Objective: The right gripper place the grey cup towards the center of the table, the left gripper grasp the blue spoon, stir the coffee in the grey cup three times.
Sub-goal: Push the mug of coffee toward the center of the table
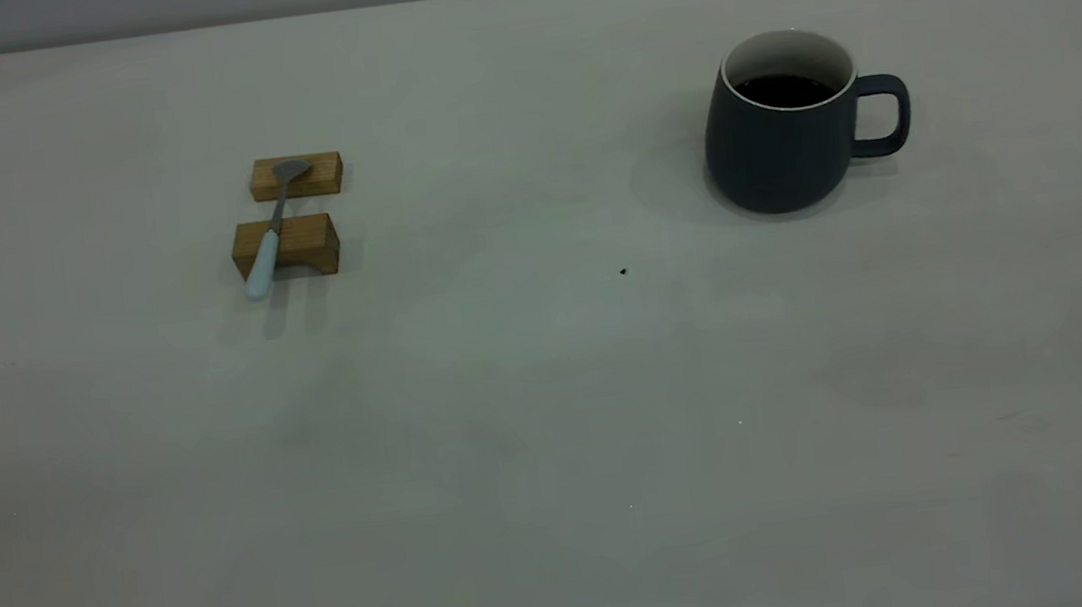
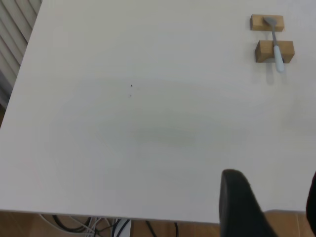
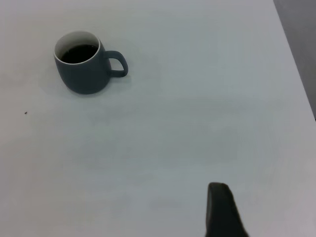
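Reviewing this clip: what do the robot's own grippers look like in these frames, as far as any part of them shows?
Very little shows. In the left wrist view, the left gripper appears as a matte black, rounded, tapering finger, with a second black edge at the frame's border. In the right wrist view, the right gripper shows one similar plain black finger. No markings or cables on either are visible. The exterior view shows neither arm.

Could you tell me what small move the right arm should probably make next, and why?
Probably reach the right gripper toward the cup and line up on its handle. The cup stands upright, holding coffee, far on the right of the table, nothing touching it. The spoon lies across two wooden blocks, ungrasped, so stirring likely waits.
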